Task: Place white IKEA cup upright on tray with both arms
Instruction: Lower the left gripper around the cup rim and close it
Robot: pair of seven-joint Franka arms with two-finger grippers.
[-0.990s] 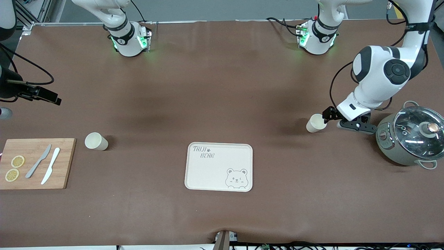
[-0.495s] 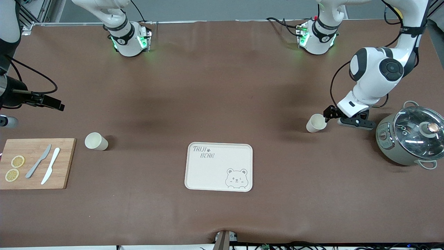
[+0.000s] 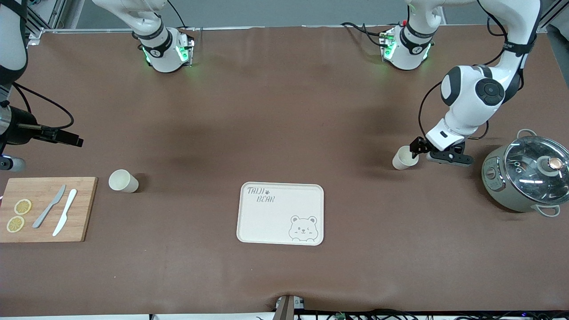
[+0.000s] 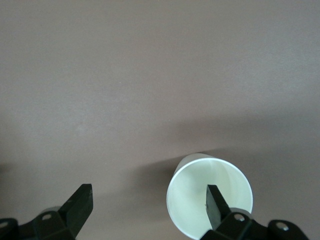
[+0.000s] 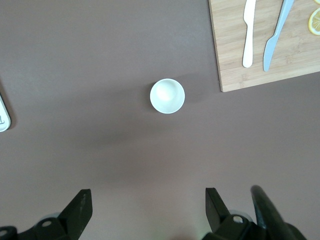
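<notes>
At the edge of the frame at the right arm's end, halfway up, the right gripper (image 5: 147,197) hangs over bare brown table (image 3: 284,111), jaws spread wide and holding nothing. Low in the frame under it lies a bamboo cutting board (image 3: 80,209) with two lemon slices (image 3: 18,215), a grey knife (image 3: 49,212) and a white knife (image 3: 65,218).

Just beside the board's upper corner stands the first white cup (image 3: 123,181), plain, off-white and slightly tapered. It is upright, long axis vertical and mouth up; the right wrist view looks straight down into it.

In the lower middle of the frame the cream tray (image 3: 266,222) lies flat, long side running along the table, with nothing on it. "TAIJI BEAR" is printed in grey at its upper corner toward the right arm's end, and a winking grey bear sits at the lower corner toward the left arm's end.

Toward the left arm's end, slightly higher in the frame than the tray, the second white cup (image 3: 404,158) also stands upright, mouth up. The left gripper (image 4: 149,194) is low beside it, jaws wide and gripping nothing, one finger (image 4: 215,205) at the cup's mouth, the other well clear of it.

Last comes a grey-green pot (image 3: 502,186) under a glass lid (image 3: 535,171)
</notes>
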